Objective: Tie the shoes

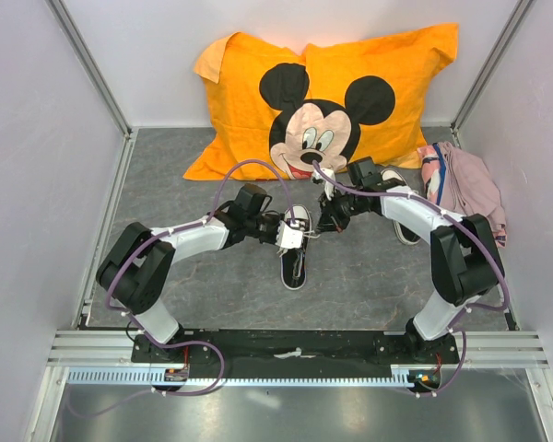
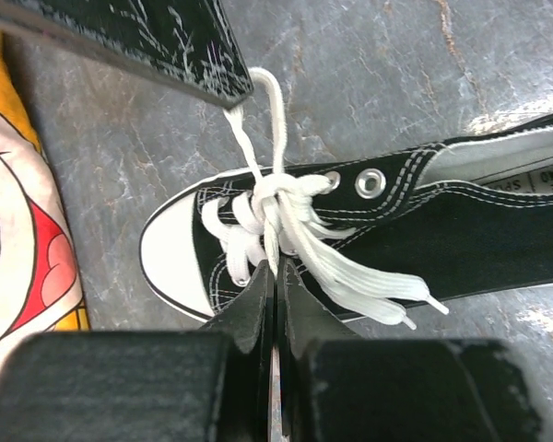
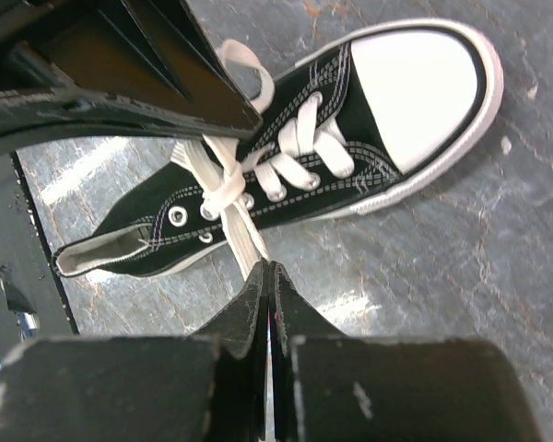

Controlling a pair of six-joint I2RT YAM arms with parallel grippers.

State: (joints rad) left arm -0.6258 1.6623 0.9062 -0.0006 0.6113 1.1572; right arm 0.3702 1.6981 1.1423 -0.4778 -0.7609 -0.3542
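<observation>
While second shoe [image 1: 407, 234] sits half-hidden | left pincer [image 2: 275, 269], right pincer [image 3: 267, 270] clamp laces [image 2: 350, 276]

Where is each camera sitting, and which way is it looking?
Top camera: above and behind the arms, facing down at the table, the middle shoe and a Mickey pillow; both arms show.
Left wrist: on the left arm, facing down at the laces; its shut left fingers show.
Right wrist: on the right arm, facing down at the same shoe; its shut right fingers show.
Shared: all three see that shoe.
</observation>
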